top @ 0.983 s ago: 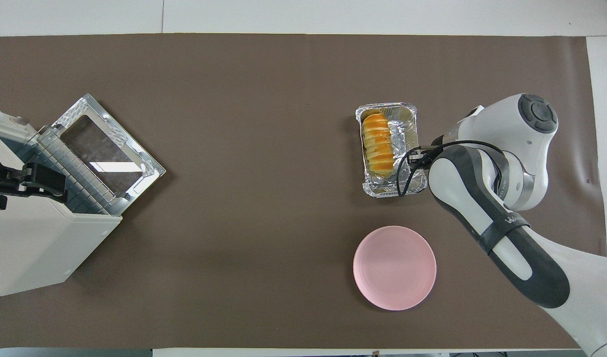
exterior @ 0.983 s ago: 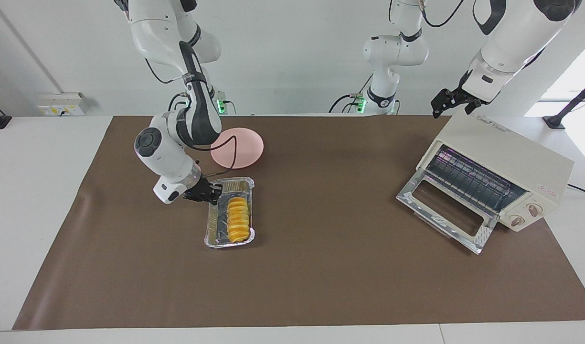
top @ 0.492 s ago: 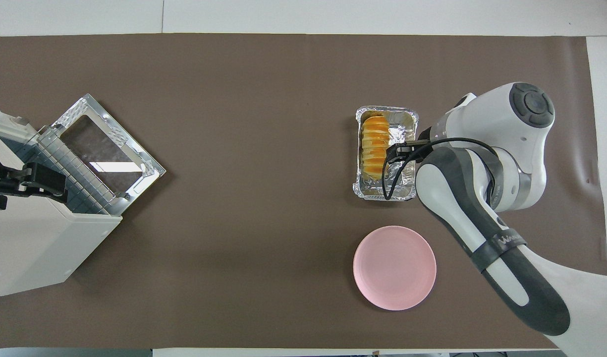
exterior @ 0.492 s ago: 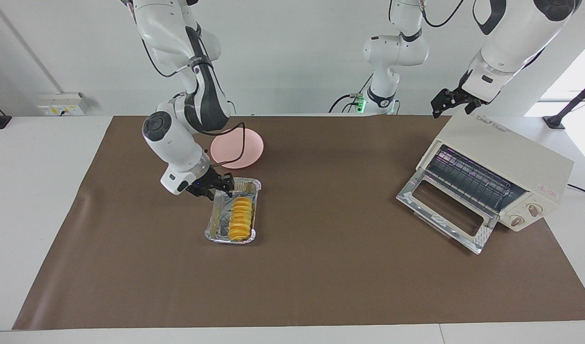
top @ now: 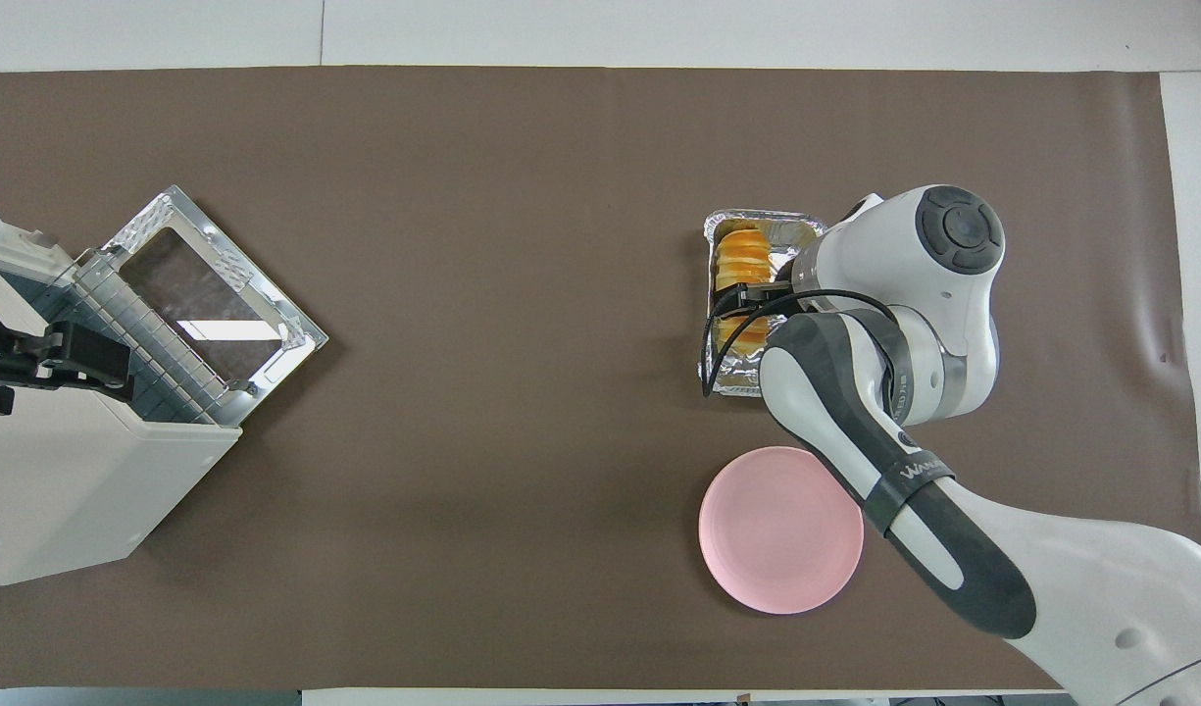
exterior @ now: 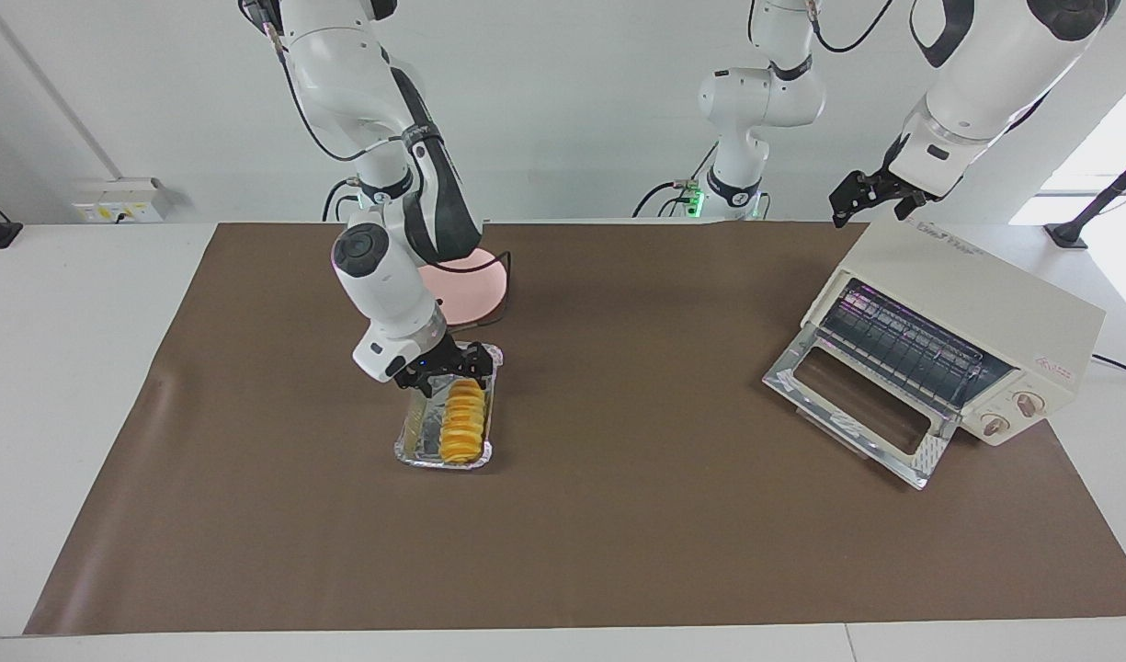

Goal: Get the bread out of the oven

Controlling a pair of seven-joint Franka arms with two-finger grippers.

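The bread (exterior: 460,425), a golden ridged loaf, lies in a crinkled foil tray (exterior: 414,439) on the brown mat, outside the oven. It also shows in the overhead view (top: 740,257), in the tray (top: 729,380). My right gripper (exterior: 454,373) is open, low over the middle of the bread, with a finger on each side; whether it touches is unclear. In the overhead view it (top: 749,291) covers the loaf's middle. The cream oven (exterior: 972,299) stands at the left arm's end, its glass door (exterior: 852,405) dropped open and its wire rack (exterior: 903,345) bare. My left gripper (exterior: 864,198) waits over the oven's top.
A pink plate (top: 778,529) lies on the mat nearer to the robots than the tray, partly hidden by the right arm in the facing view (exterior: 478,296). The oven (top: 61,490) and its open door (top: 218,284) take up the left arm's end.
My right gripper has moved from beside the bread to over it. The tray has shifted slightly. The left arm has not moved.
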